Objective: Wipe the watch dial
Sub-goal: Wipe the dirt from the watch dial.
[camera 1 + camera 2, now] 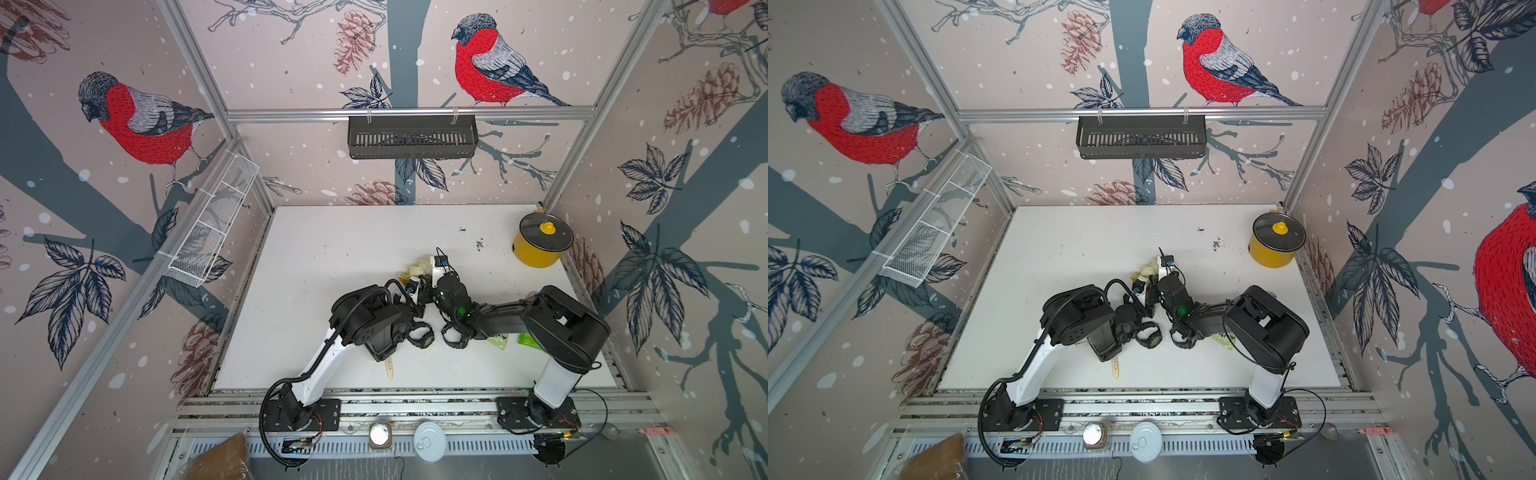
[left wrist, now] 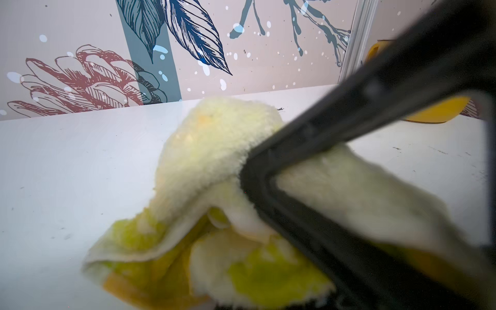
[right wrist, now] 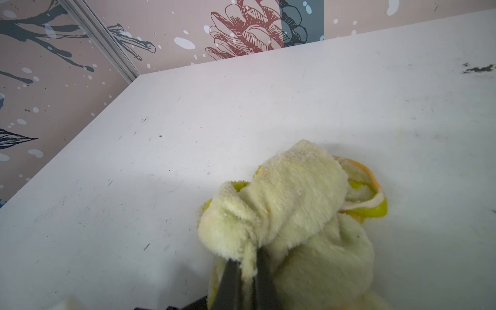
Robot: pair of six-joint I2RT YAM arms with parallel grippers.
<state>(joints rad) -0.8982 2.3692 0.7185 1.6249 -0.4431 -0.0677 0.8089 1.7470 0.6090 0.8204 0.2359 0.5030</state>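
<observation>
the black watch (image 1: 423,337) lies on the white table (image 1: 324,270) near its front middle, partly under the left arm's elbow, with no tool on it. just beside it, under the right arm, lies a second dark looped strap (image 1: 456,340). farther back, a crumpled pale yellow cloth (image 3: 290,209) rests on the table, well apart from the watch. the right tool (image 3: 248,271) is narrowed onto a fold of this cloth, which bunches between its black fingers (image 3: 233,279). the left tool (image 1: 417,286) sits close beside it with its jaws drawn together; whether it grips anything cannot be told, as a blurred black shape crosses the left wrist view. a beige strip (image 1: 390,369) lies near the front edge, green packets (image 1: 528,339) lie under the right arm, and a yellow pot (image 1: 539,245) with a glass lid stands in the far right corner.
</observation>
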